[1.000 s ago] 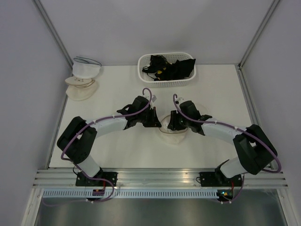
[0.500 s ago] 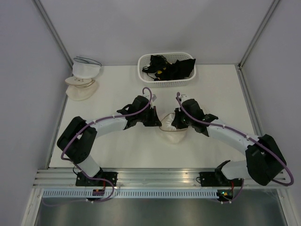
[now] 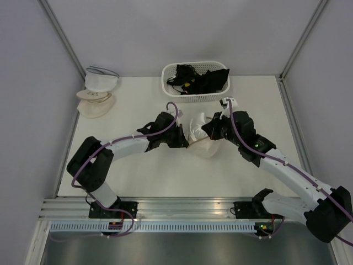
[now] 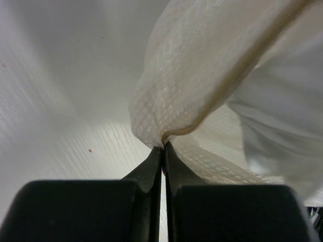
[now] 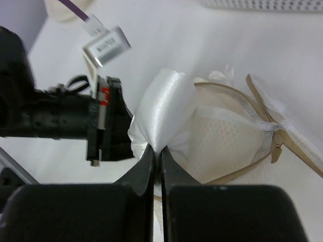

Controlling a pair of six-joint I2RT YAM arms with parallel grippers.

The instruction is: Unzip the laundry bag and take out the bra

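Bra [image 5: 164,108] pinched in right jaws; laundry bag [image 4: 186,75] rim in left jaws.

laundry bag [image 4: 181,75]: matt mesh cloth; bra [image 5: 164,106]: smooth glossy white fabric; basket [image 3: 193,99]: plastic

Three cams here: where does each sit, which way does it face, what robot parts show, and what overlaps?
Top external: above and behind the bases, facing down at the table; left arm and right arm both in view.
Left wrist: on the left arm, looking along its shut jaws, pinched on the laundry bag rim.
Right wrist: on the right arm, looking along its shut jaws, pinched on the bra; left arm's end at left.
Shared: both wrist views show the bag's mesh and rim.
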